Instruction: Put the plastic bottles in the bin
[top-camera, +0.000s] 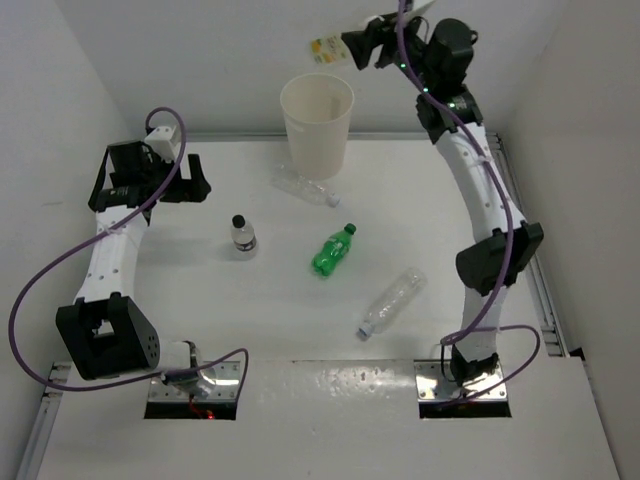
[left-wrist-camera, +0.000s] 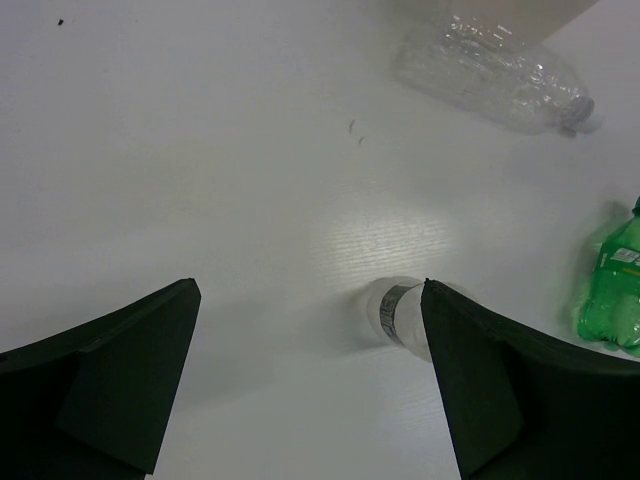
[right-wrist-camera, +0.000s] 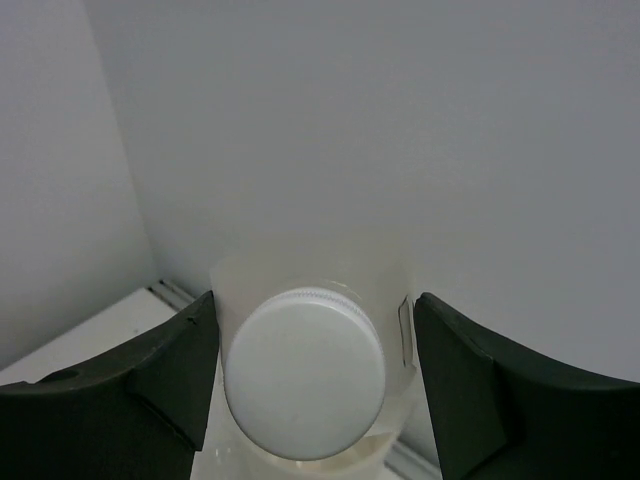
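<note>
Whitish plastic bottle (top-camera: 328, 47) with the yellow label, up in the air, pinched around the body by the right gripper (right-wrist-camera: 315, 296), white cap (right-wrist-camera: 305, 370) facing the wrist camera. Hanging near the back wall (top-camera: 200, 60), above the bin (top-camera: 317, 140) rim, label end already over the mouth. Bin parked at the middle of the worktop (top-camera: 200, 300) far edge, nothing to make out inside from above. Zero bottles in so far, by the look of it.

Left on the worktop: clear bottle (top-camera: 303, 188) lying just beside the bin's base, tiny black-capped bottle (top-camera: 243, 234) standing upright left of centre, green bottle (top-camera: 333, 250) on its side around the middle, second clear bottle (top-camera: 392, 302) lying toward the near-right corner.

Left gripper (left-wrist-camera: 308, 285) hovering over the left side near the tiny one, jaws spread wide, holding nothing.

Probably a drop, then four more trips.
</note>
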